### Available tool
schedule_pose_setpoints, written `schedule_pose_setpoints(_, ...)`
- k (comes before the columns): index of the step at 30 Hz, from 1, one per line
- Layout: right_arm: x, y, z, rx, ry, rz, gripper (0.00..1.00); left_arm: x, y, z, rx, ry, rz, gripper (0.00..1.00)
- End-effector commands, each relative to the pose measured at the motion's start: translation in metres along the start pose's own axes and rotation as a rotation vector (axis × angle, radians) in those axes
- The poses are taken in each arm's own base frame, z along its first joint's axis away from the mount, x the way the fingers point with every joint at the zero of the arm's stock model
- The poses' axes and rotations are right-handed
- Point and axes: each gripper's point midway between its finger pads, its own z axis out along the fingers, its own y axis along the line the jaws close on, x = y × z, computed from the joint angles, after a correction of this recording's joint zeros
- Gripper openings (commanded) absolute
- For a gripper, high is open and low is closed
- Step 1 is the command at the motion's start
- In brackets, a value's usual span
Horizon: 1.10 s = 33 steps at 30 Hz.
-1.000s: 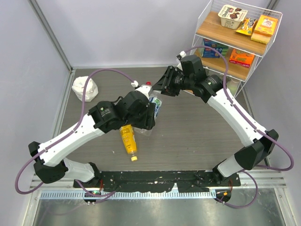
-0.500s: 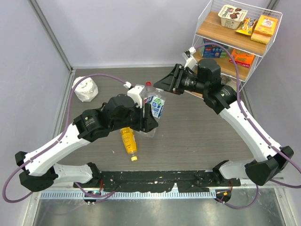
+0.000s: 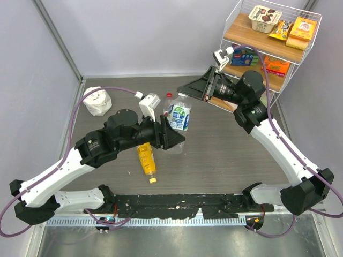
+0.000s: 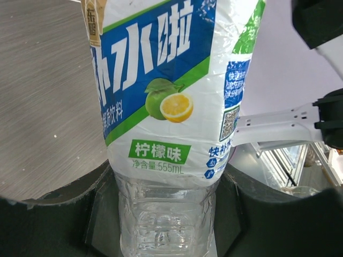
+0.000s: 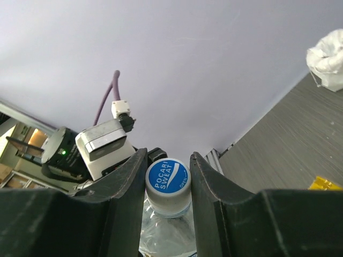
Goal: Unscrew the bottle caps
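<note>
1. I had the small clear bottle (image 4: 171,107) lifted off the counter (image 3: 225,150), its bare lower body pinched between the fingers (image 4: 102,211) of the left gripper (image 4: 169,214).
2. Its long axis ran from the left gripper up and across toward the right arm. That put the pale blue-white cap (image 5: 168,184) pointing straight into the right gripper (image 5: 168,171).
3. The right fingers (image 5: 126,193) sat pressed against both sides of that cap, pinching it. I judged the twist belonged to the right arm while the left braced the bottle.
4. I couldn't see the threads, so I couldn't tell whether the cap had loosened at all. From overhead, the right fingers hid it.
5. A red cap (image 3: 169,95) peeked out behind the held bottle, with its own bottle mostly hidden.
6. The yellow bottle (image 3: 146,158) lay flat on the counter with the yellow cap (image 3: 153,180) at its near end, well apart from both grippers.
</note>
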Motion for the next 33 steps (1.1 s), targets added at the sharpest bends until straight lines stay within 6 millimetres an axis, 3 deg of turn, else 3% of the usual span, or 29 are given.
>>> schedule_pose_setpoints(1, 0.006, 0.080, -0.015, -0.273, 0.065, -0.107, 0.02, 0.011, -0.011, 0.009, 0.078, 0.046, 0.003, 0.25)
schedule_pose_setpoints(5, 0.008, 0.088, -0.017, -0.311, 0.093, -0.107, 0.02, 0.011, -0.012, 0.009, 0.083, 0.041, -0.002, 0.25)
schedule_pose_setpoints(13, 0.003, 0.079, -0.015, -0.271, 0.098, -0.113, 0.02, 0.014, -0.009, 0.010, 0.074, 0.046, -0.005, 0.25)
schedule_pose_setpoints(15, -0.001, 0.073, -0.015, -0.233, 0.081, -0.118, 0.18, 0.015, -0.007, 0.010, 0.069, 0.048, -0.003, 0.25)
schedule_pose_setpoints(17, -0.009, 0.068, -0.017, -0.196, 0.043, -0.123, 0.54, 0.016, -0.006, 0.010, 0.065, 0.050, -0.003, 0.25)
schedule_pose_setpoints(18, -0.013, 0.064, -0.018, -0.171, 0.028, -0.116, 0.87, 0.016, -0.006, 0.010, 0.062, 0.050, -0.005, 0.25)
schedule_pose_setpoints(20, -0.021, 0.058, -0.020, -0.135, -0.003, -0.101, 1.00, 0.016, -0.004, 0.009, 0.057, 0.046, -0.005, 0.25)
schedule_pose_setpoints(26, -0.043, 0.037, -0.022, 0.012, -0.073, -0.110, 1.00, 0.019, 0.001, 0.010, 0.035, 0.056, 0.000, 0.25)
schedule_pose_setpoints(30, -0.042, -0.008, -0.024, 0.251, -0.047, -0.033, 1.00, 0.020, 0.009, 0.011, -0.011, 0.061, 0.003, 0.24)
schedule_pose_setpoints(33, -0.048, -0.036, -0.030, 0.418, -0.057, -0.021, 1.00, 0.019, 0.028, 0.011, -0.120, 0.060, 0.005, 0.20)
